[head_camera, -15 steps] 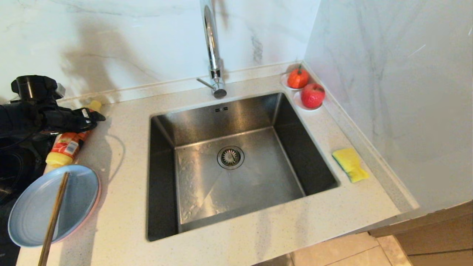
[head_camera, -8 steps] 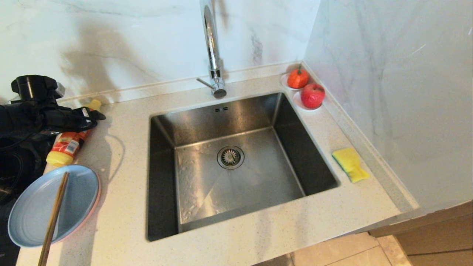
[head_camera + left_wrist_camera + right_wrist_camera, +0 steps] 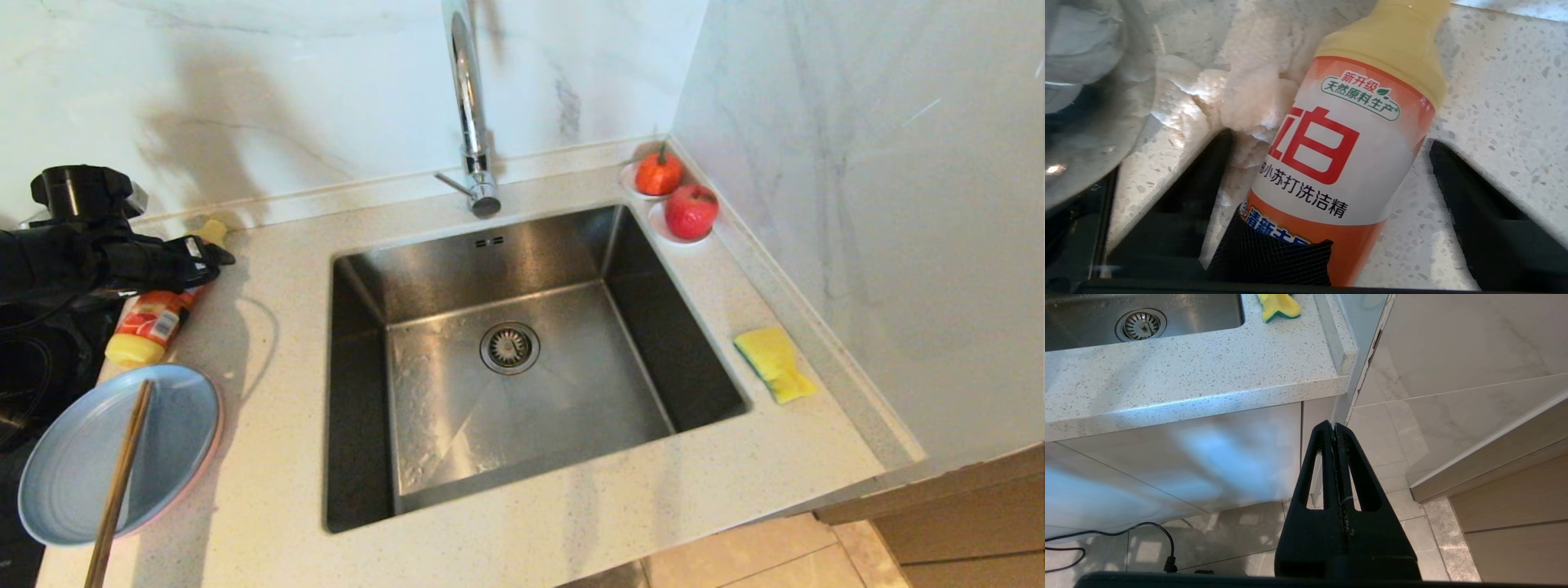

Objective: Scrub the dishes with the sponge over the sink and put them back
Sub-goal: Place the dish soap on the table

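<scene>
Almost nothing has changed since a moment ago. The black left gripper (image 3: 208, 253) has only slid a tiny bit to the right, over the orange and white dish soap bottle with the yellow cap (image 3: 148, 325). The bottle lies on its side on the speckled white counter (image 3: 269, 490), far left. In the left wrist view the gripper's two fingers (image 3: 1486, 212) stand wide apart, one on each side of the bottle (image 3: 1347, 163), and I cannot see them touching it. A bit of clear glass (image 3: 1081, 102) shows beside the bottle.

The round light blue plate (image 3: 171, 433) sits at the near left corner of the counter, on top of a pink plate whose edge (image 3: 214, 441) just peeks out. A pair of brown chopsticks (image 3: 118, 482) lies across the blue plate.

The big square steel sink (image 3: 424, 392) in the middle has nothing in it but its round drain strainer (image 3: 509, 347). The tall shiny faucet (image 3: 469, 106) stands behind it. The yellow sponge with the green side (image 3: 774, 363) lies on the counter right of the sink, well away from the plates.

Two small white saucers at the far right corner each hold one fruit, an orange one (image 3: 658, 173) and a red one (image 3: 691, 211).

The right gripper (image 3: 1336, 433) hangs low beside the cabinet, pressed tight shut, holding nothing.
</scene>
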You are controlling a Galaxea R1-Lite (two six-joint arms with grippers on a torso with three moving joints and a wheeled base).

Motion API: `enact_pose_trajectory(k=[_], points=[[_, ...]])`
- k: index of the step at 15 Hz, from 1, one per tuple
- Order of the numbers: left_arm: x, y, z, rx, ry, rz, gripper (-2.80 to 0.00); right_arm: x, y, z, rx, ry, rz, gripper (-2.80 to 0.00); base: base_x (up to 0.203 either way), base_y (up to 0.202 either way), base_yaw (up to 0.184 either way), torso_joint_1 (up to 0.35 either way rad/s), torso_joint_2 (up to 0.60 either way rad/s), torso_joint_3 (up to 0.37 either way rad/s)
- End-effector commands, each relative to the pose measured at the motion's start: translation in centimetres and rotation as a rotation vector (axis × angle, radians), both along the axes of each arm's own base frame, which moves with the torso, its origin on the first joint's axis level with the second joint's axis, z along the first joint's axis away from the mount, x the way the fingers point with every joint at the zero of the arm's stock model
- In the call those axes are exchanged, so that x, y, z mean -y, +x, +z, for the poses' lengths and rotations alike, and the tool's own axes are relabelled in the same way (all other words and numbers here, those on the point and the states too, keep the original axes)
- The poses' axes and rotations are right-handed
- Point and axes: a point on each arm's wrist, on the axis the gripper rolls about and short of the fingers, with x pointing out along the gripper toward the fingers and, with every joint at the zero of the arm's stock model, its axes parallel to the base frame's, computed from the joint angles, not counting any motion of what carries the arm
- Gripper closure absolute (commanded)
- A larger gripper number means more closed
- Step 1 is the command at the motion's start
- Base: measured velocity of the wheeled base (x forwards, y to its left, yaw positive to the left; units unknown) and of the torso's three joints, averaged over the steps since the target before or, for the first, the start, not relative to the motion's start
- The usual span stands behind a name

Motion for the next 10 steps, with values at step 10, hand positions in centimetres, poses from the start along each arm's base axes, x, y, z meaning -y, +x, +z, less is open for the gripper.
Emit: enact_pose_trajectory(k=[10], points=[[1.2, -0.4, 1.8, 0.052, -0.021, 0.002, 0.00, 0.0, 0.0, 0.0, -0.001, 0.001, 0.001, 0.00, 0.000, 0.000, 0.000, 0.000, 0.00, 0.000]])
